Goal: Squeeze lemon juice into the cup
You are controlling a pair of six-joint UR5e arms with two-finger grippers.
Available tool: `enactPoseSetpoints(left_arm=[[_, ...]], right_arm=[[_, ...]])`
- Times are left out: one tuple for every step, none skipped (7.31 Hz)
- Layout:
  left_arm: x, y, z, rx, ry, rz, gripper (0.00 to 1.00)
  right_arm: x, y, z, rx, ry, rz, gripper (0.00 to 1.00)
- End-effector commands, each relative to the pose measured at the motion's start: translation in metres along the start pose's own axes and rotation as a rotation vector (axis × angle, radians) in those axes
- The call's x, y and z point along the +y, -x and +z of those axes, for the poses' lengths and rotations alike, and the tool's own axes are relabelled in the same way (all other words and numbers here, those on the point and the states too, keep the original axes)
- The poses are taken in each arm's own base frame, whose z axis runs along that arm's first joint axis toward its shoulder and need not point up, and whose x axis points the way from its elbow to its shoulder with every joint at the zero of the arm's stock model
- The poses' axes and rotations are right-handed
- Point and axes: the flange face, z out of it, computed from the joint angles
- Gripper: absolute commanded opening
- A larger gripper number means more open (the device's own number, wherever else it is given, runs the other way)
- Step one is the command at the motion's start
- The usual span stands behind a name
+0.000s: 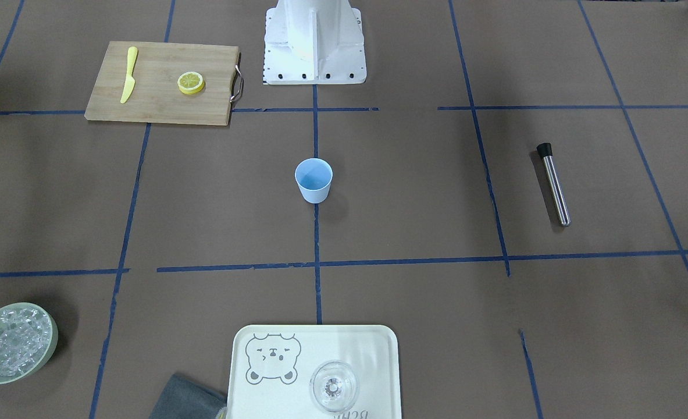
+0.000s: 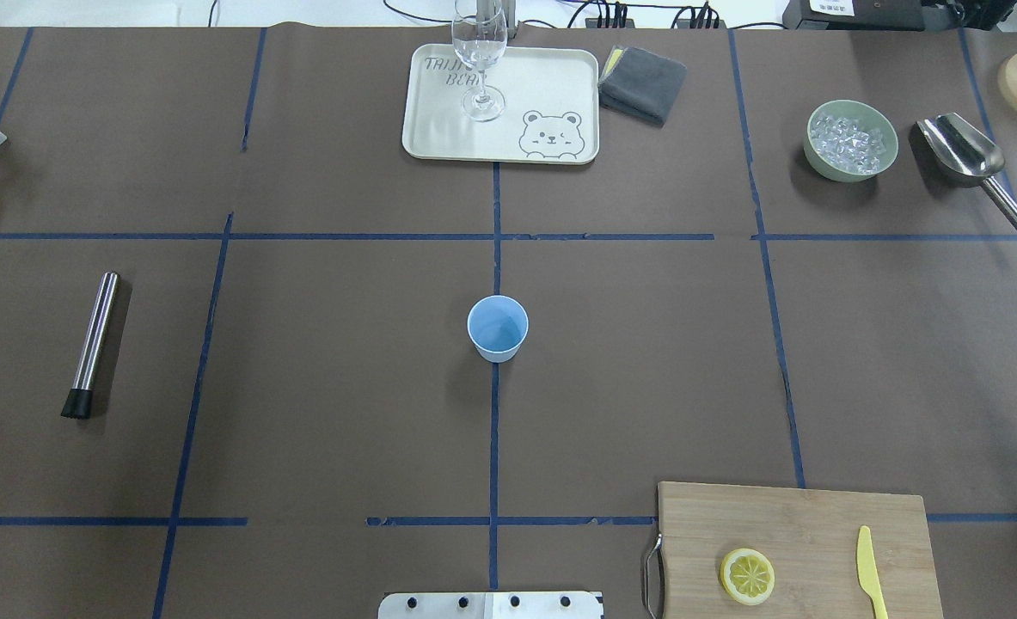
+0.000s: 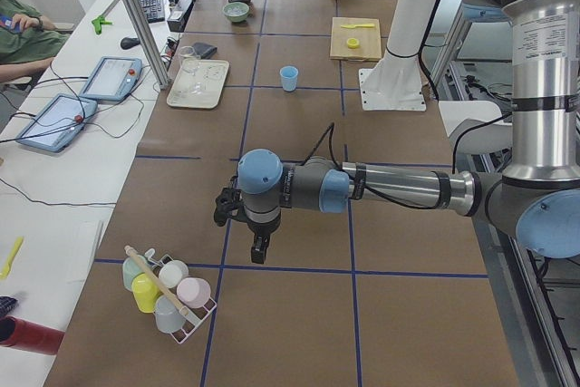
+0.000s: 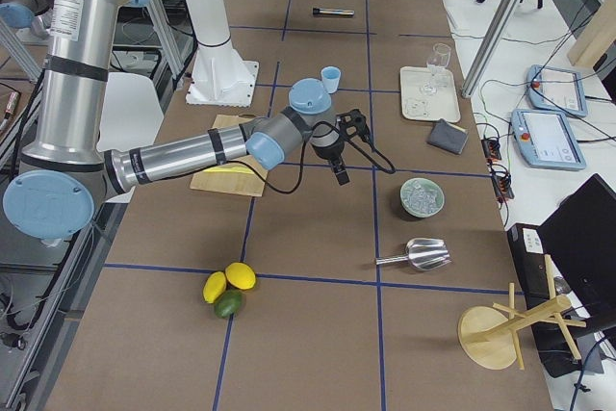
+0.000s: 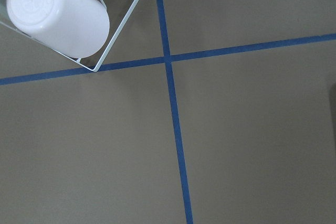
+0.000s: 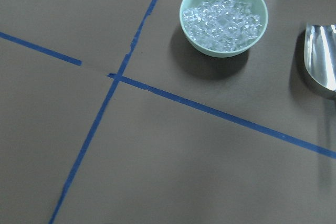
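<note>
Stretching level, left arm (image 3: 399, 189) and right arm (image 4: 183, 156) point fingers (image 3: 259, 249) downward; whether open, cannot tell.

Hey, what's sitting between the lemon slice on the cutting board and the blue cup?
Nothing stands there. In the overhead view, past the cutting board corner, only bare brown table covering runs from the lemon to the cup.

Bright, even light covers the matte worktop (image 2: 302, 387). In the overhead view, soft shadows spread lower left of the cup (image 2: 498, 327) and bowl (image 2: 852, 140). The white robot base (image 1: 314, 41) glares; focus is sharp.
</note>
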Motion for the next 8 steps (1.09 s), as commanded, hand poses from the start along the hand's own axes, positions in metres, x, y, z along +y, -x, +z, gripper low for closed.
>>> enactPoseSetpoints(left_arm=[[0.001,0.001,0.001,0.000,0.003,-0.002,1.00],[0.001,0.000,0.002,0.000,0.004,-0.001,1.00],[0.001,0.000,0.002,0.000,0.004,-0.001,1.00],[0.001,0.001,0.003,0.001,0.006,-0.003,1.00],[0.002,0.002,0.004,0.001,0.009,-0.006,1.00],[0.003,0.002,0.005,0.001,0.010,-0.007,1.00],[0.003,0.003,0.006,0.001,0.012,-0.009,1.00],[0.004,0.004,0.007,0.001,0.014,-0.012,1.00]], right_arm=[[-0.014,0.104,0.038,-0.016,-0.015,-0.108,1.00],[0.001,0.150,0.053,0.001,0.007,-0.124,1.00],[0.021,0.201,0.060,0.005,0.020,-0.086,1.00],[0.047,0.245,0.073,-0.021,0.050,-0.050,1.00],[0.074,0.280,0.089,-0.003,0.041,-0.032,1.00],[0.099,0.308,0.088,-0.021,0.059,-0.024,1.00],[0.123,0.328,0.095,-0.010,0.074,-0.035,1.00],[0.159,0.357,0.105,0.021,0.046,-0.025,1.00]])
